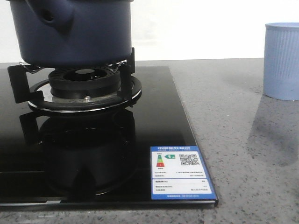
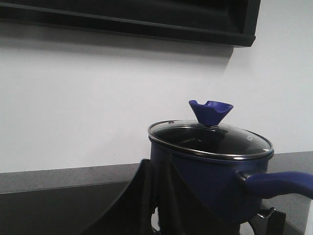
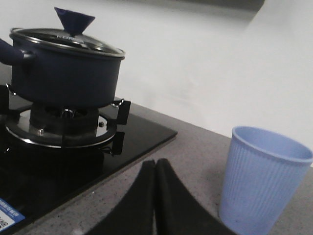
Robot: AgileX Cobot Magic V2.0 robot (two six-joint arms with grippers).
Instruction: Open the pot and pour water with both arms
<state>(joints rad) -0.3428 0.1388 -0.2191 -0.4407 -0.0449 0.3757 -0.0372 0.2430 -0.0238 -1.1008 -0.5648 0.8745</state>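
The dark navy pot [image 1: 74,32] stands on the gas burner [image 1: 84,81], with its handle stub [image 1: 49,16] facing the front camera. In the left wrist view the pot [image 2: 210,176] carries a glass lid [image 2: 210,139] with a blue knob [image 2: 211,111], and its long handle [image 2: 281,183] sticks out sideways. My left gripper [image 2: 155,164] is shut and empty, low beside the pot wall. My right gripper [image 3: 155,162] is shut and empty over the counter, between the stove and the cup, apart from the lidded pot [image 3: 63,73]. Neither arm shows in the front view.
A light blue ribbed cup [image 1: 281,60] stands upright on the grey speckled counter [image 1: 243,154], right of the stove; it appears beside my right fingers [image 3: 261,181]. The black glass hob [image 1: 70,154] has a blue energy label [image 1: 180,172] at its front corner. Black pan supports [image 3: 120,112] ring the burner.
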